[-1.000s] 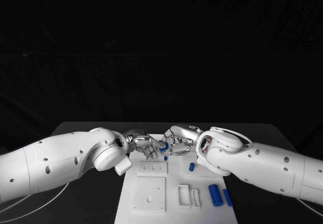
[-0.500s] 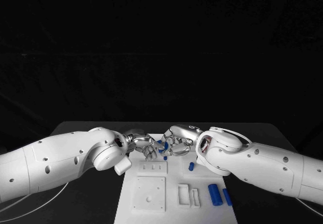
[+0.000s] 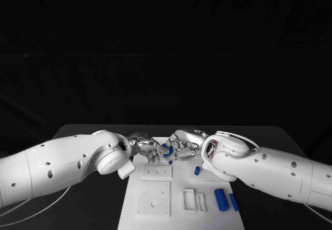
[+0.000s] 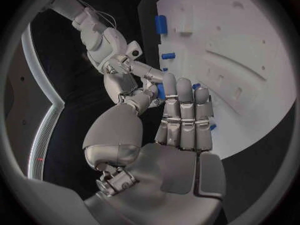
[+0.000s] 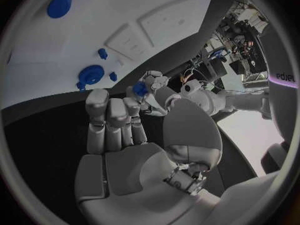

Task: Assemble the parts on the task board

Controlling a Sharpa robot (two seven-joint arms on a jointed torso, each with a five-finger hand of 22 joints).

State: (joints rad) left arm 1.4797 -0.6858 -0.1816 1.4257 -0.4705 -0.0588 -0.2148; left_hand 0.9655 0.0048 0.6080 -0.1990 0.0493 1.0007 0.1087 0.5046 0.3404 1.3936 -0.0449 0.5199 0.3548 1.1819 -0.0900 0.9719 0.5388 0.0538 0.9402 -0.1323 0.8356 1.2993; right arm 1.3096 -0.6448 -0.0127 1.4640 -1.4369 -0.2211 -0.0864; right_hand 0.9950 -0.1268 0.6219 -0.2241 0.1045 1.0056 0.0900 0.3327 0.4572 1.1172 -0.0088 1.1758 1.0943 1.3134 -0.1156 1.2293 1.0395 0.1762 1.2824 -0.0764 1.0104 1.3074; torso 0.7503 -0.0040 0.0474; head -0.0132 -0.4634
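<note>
Over the far end of the white task board my left hand and right hand meet fingertip to fingertip. A small blue part sits between them, and fingers of both hands pinch it above the board. The left wrist view has this blue part just past my left hand, with the right hand reaching in. From the right wrist, the part lies at the tips of my right hand.
On the board lie a short blue peg, a tiny blue peg, a thick blue cylinder and a slim blue bar. White raised blocks stand near the front. A round blue piece rests on the board.
Both hands stay pressed together at the same spot. The blue part has turned slightly between the fingertips.
</note>
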